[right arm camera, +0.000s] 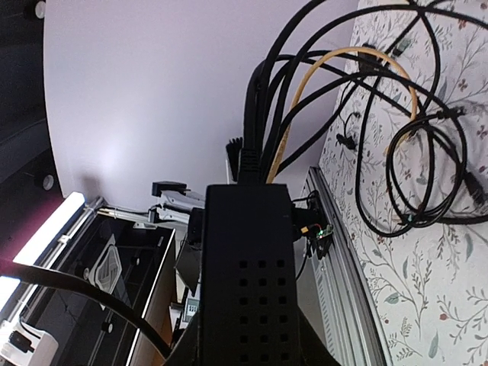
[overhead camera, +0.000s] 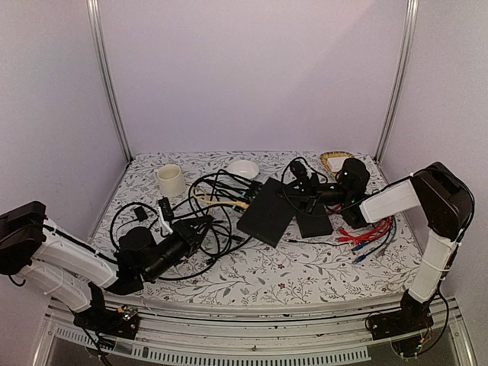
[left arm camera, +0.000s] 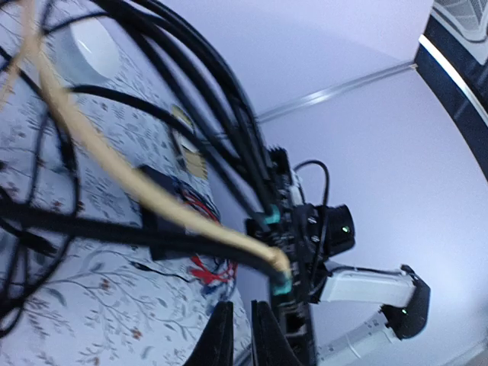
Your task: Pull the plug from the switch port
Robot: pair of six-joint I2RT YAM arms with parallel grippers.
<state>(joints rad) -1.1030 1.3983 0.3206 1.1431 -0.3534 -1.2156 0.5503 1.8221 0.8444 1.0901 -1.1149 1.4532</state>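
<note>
The switch is a flat black box held aslant above mid-table. My right gripper is shut on its far-right end. In the right wrist view its vented side fills the space between my fingers. Several black cables and one beige cable run into its port edge; the beige cable's plug sits in a port beside teal plug boots. My left gripper is raised over the cable loops left of the switch. Its fingers are shut with nothing between them, just short of the port edge.
A smaller black box lies right of the switch. Red and blue leads spread at the right. At the back stand a cream mug, a white bowl and a wicker basket. Black cable loops cover the left-middle.
</note>
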